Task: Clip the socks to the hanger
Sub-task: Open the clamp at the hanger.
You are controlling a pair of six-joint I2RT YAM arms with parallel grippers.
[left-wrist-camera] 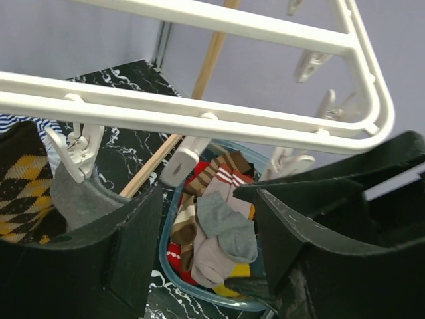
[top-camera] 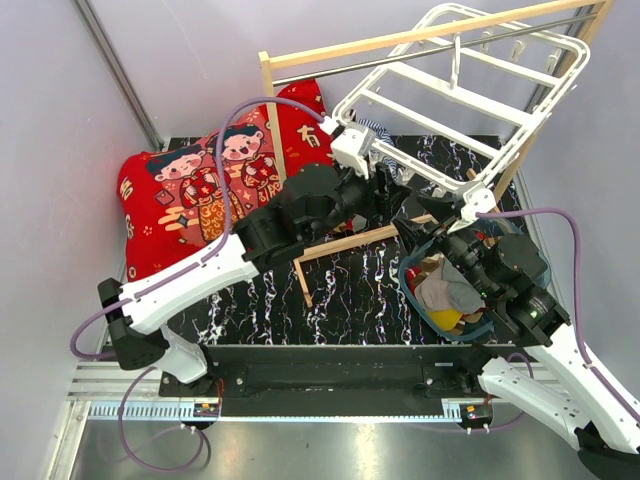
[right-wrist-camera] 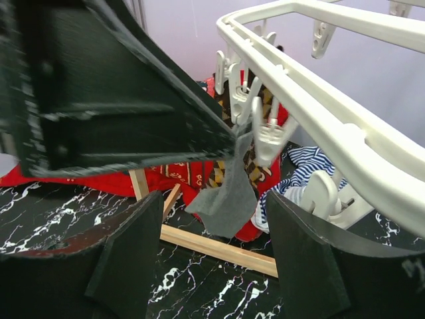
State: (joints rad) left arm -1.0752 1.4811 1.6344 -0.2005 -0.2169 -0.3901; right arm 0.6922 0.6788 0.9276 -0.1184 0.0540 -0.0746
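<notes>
The white grid hanger point(top-camera: 455, 100) hangs from the wooden rack at the back right. A plain grey sock point(right-wrist-camera: 232, 193) dangles from one of its clips point(right-wrist-camera: 269, 136), with a diamond-checkered sock point(right-wrist-camera: 255, 166) clipped just behind it. My left gripper point(top-camera: 392, 175) is up under the hanger's near rail point(left-wrist-camera: 199, 116). It is open and holds nothing; the grey sock point(left-wrist-camera: 80, 196) and the checkered sock point(left-wrist-camera: 23, 193) lie outside its left finger. My right gripper point(right-wrist-camera: 212, 252) stands open and empty, short of the grey sock. More socks point(left-wrist-camera: 222, 232) fill the basket below.
A blue-rimmed basket point(top-camera: 412, 290) sits at front right beneath the right arm. The rack's wooden base bar point(right-wrist-camera: 219, 246) crosses the black marble table. A blue-and-white striped cloth point(right-wrist-camera: 305, 166) hangs by the hanger. A red pillow point(top-camera: 190, 190) lies at back left.
</notes>
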